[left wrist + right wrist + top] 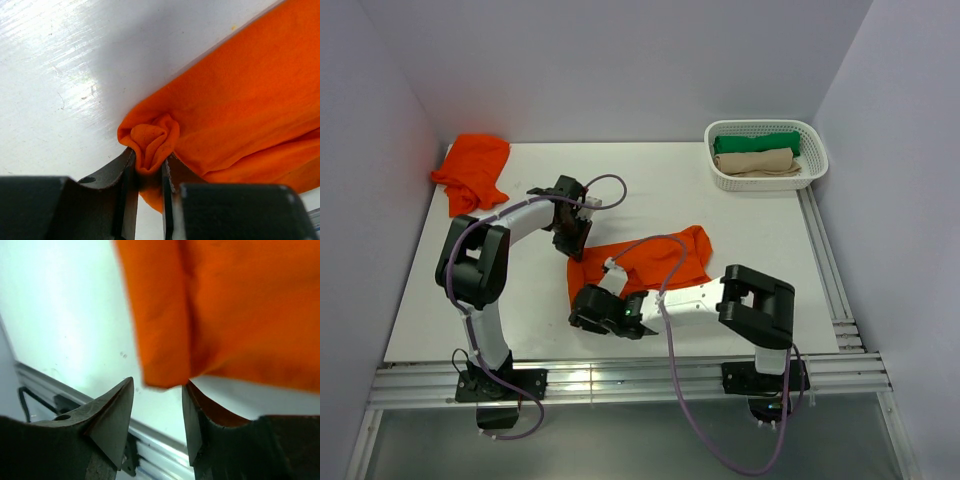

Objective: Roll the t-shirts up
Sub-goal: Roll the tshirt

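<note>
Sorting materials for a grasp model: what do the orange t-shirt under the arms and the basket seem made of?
Orange t-shirt: soft matte knit cloth, probably cotton; it bunches in folds where the left gripper pinches it. Basket: white, likely moulded plastic, with rigid mesh walls.

- No text, label, brand, number or sign can be read in any of the three views.
</note>
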You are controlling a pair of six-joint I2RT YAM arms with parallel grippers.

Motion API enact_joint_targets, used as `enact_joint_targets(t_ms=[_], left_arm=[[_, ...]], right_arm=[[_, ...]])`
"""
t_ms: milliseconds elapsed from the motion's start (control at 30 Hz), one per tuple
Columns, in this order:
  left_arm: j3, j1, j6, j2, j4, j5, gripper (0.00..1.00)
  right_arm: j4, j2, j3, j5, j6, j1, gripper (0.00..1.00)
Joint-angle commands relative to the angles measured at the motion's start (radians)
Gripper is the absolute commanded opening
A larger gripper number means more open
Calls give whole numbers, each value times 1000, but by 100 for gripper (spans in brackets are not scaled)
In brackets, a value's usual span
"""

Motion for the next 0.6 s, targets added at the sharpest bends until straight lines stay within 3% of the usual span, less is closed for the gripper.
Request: enact_joint_targets(t_ms=[0,133,333,567], left_arm=[[14,-6,12,16,0,-44,5],[20,-11,14,18,-8,-48,6],[33,-26,12,24,-18,-58,6],[44,-38,6,27,-25,-71,6]], right_arm=[[-346,-44,192,153,-78,41,51],[-543,10,387,250,-144,65,52],[-685,142,600,390,-219,55,54],[-561,265,629,476,-316,-3,53]])
